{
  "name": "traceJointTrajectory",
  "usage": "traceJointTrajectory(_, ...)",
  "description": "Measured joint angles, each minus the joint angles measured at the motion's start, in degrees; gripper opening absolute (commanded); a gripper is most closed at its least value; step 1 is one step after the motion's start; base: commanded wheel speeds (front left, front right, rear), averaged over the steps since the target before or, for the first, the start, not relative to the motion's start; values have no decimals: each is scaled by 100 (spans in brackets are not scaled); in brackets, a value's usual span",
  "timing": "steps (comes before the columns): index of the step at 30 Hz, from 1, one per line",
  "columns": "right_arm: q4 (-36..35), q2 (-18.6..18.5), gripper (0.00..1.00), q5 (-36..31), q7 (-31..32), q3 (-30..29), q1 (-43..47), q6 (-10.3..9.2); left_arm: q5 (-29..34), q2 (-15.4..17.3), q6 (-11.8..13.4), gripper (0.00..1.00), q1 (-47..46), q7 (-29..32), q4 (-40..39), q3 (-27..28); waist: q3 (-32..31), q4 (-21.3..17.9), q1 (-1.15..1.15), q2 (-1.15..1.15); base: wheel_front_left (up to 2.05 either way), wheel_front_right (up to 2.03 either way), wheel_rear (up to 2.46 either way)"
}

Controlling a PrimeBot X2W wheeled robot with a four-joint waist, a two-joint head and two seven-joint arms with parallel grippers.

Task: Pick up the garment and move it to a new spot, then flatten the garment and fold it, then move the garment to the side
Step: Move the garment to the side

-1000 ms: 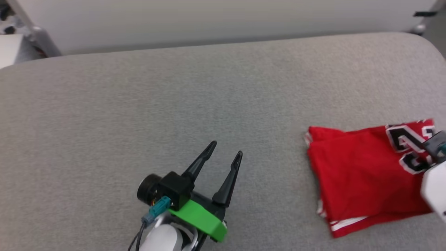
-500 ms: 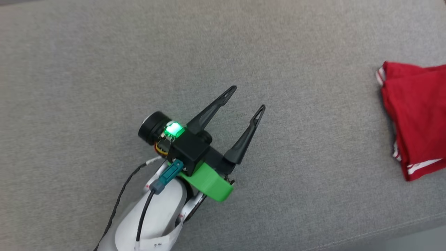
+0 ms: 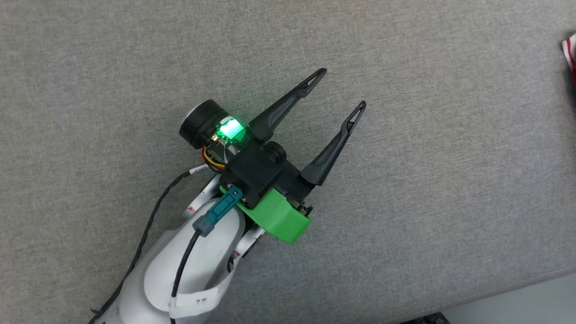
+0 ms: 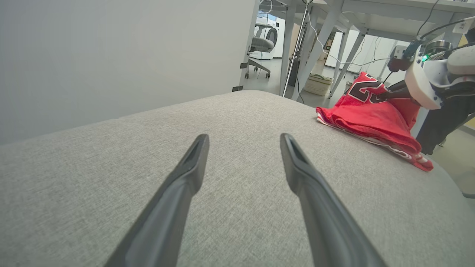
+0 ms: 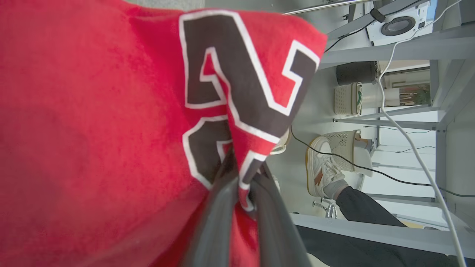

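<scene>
The garment (image 4: 371,118), a folded red jersey with black white-outlined lettering, lies at the right end of the grey cushion (image 4: 237,178). A striped sliver of the garment (image 3: 569,51) peeks in at the head view's right edge. My right gripper (image 5: 243,172) is shut on a fold of the garment (image 5: 92,111) by the lettering, and the right gripper (image 4: 384,95) pinches the cloth's raised far edge in the left wrist view. My left gripper (image 3: 344,88) hovers open over bare cushion (image 3: 450,180), well left of the garment, and the left gripper (image 4: 243,139) has nothing between its fingers.
A pale wall (image 4: 111,55) backs the cushion. Beyond its right end are grey table legs (image 4: 319,40), a wicker basket (image 4: 316,84), cables and an office chair (image 4: 259,46). A person's foot in a white sneaker (image 5: 323,170) rests on the floor near the right gripper.
The head camera has tilted down and swung left, so the garment has slid almost out at the right. The left gripper stays open; the right gripper has left the head view.
</scene>
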Motion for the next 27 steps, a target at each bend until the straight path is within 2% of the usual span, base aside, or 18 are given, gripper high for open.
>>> traceJointTrajectory(3,158,143,0,-138,2,-86,-134,0,0,-2,0,100,1,1,-13,35,120,59,0,0,0,0,0)
traceJointTrajectory(4,193,183,68,-196,2,-114,-169,0,-1,-3,0,100,1,1,-22,36,134,87,0,0,0,0,0)
traceJointTrajectory(5,208,213,100,-254,1,-144,-190,0,-1,-9,0,100,1,1,-27,37,137,116,0,0,0,0,0)
traceJointTrajectory(12,186,372,100,-422,-36,-261,-219,0,-7,-87,0,100,20,1,-26,97,-51,222,0,0,0,0,0)
traceJointTrajectory(18,-158,520,100,-380,-104,-285,-209,-1,-124,-263,0,100,283,1,62,354,-429,290,-1,0,0,0,0)
traceJointTrajectory(24,-738,1042,100,-2,-256,-289,-61,-1,-269,-402,0,100,904,1,287,924,-1022,381,-1,-1,0,0,0)
traceJointTrajectory(27,-1134,1454,100,298,-277,-414,170,0,-318,-454,0,100,1271,1,423,1293,-1376,438,-1,-1,0,0,0)
